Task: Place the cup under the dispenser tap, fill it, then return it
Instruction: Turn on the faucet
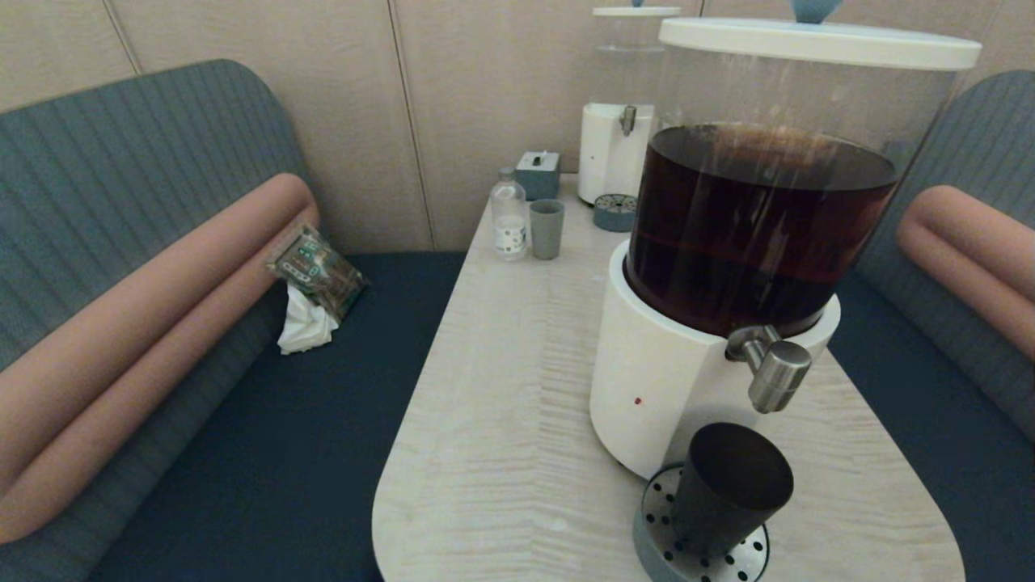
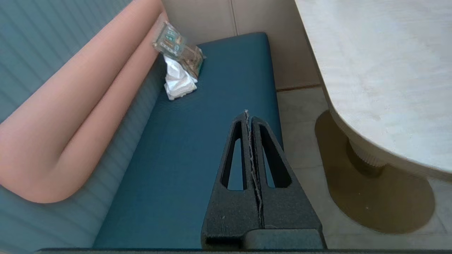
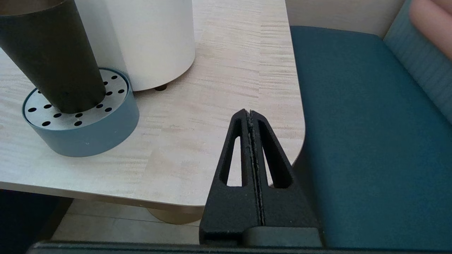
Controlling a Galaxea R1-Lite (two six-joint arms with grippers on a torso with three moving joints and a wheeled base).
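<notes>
The matte black cup (image 1: 728,489) stands upright on the round perforated drip tray (image 1: 675,550), directly below the brushed-steel dispenser tap (image 1: 772,368) of the big white-based dispenser (image 1: 671,380) holding dark brown liquid. The cup (image 3: 53,53) and tray (image 3: 88,134) also show in the right wrist view. My right gripper (image 3: 249,112) is shut and empty, hanging over the table's near right corner, apart from the cup. My left gripper (image 2: 246,113) is shut and empty over the blue bench seat, left of the table. Neither gripper shows in the head view.
A smaller clear-liquid dispenser (image 1: 618,149), a grey-green cup (image 1: 547,229), a plastic bottle (image 1: 509,217) and a small grey box (image 1: 538,174) stand at the table's far end. A packet with white tissue (image 1: 311,287) lies on the left bench. Benches flank the table (image 1: 501,404).
</notes>
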